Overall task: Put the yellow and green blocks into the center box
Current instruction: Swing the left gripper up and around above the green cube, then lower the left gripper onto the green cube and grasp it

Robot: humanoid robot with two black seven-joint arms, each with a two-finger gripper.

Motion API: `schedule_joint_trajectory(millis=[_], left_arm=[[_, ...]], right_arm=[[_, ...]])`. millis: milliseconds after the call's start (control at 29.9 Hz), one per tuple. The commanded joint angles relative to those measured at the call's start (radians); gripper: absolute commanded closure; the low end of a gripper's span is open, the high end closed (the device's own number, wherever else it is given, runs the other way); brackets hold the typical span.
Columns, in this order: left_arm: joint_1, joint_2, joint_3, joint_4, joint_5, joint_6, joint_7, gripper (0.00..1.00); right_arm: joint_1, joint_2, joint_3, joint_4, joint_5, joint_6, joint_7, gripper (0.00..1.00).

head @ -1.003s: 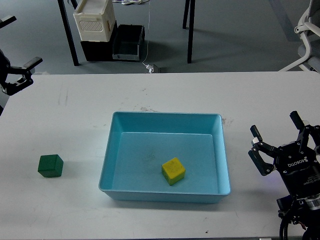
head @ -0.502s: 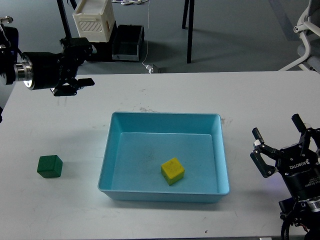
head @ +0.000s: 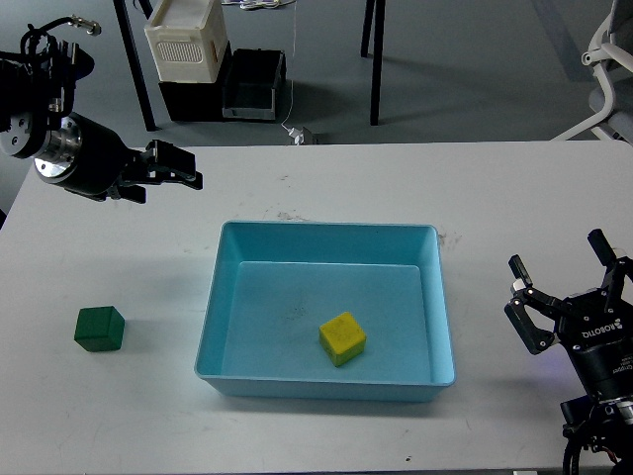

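Note:
A yellow block (head: 342,338) lies inside the light blue box (head: 326,229) at the middle of the white table, near the box's front. A green block (head: 100,329) sits on the table to the left of the box, apart from it. My left gripper (head: 180,166) is open and empty. It hangs over the table's back left, well behind and above the green block. My right gripper (head: 560,257) is open and empty at the table's front right, to the right of the box.
Behind the table, on the floor, stand a white crate (head: 185,38) on black boxes (head: 253,86) and dark table legs (head: 376,59). A white chair (head: 605,69) shows at the back right. The white table (head: 514,188) is bare around the box.
My left arm has swung in from the left edge and its gripper moved right over the table's back left. My right gripper has sunk slightly toward the front right. The blocks have not moved.

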Motion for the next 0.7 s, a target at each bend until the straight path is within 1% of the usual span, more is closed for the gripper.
schedule_joint_trajectory(millis=[0, 134, 234, 401, 669], left_arm=[[-0.008, 0.001, 0.05, -0.01, 0.048, 0.0, 0.0, 0.0], [-0.006, 0.018, 0.108, -0.012, 0.095, 0.0, -0.001, 0.0], [-0.003, 0.06, 0.134, -0.019, 0.138, 0.0, -0.001, 0.0], [0.003, 0.134, 0.154, -0.078, 0.192, 0.0, -0.001, 0.0], [0.117, 0.211, 0.137, -0.075, 0.195, 0.0, -0.001, 0.0]], right_arm=[[-0.005, 0.0, 0.017, 0.0, 0.001, 0.002, 0.0, 0.0], [-0.005, 0.0, 0.017, -0.001, 0.001, 0.002, 0.0, 0.0], [-0.005, 0.0, 0.014, -0.004, 0.001, 0.003, 0.0, 0.0], [-0.005, 0.0, 0.012, -0.011, 0.001, 0.003, 0.0, 0.0], [-0.007, 0.0, 0.006, -0.014, -0.001, 0.003, 0.0, 0.0]])
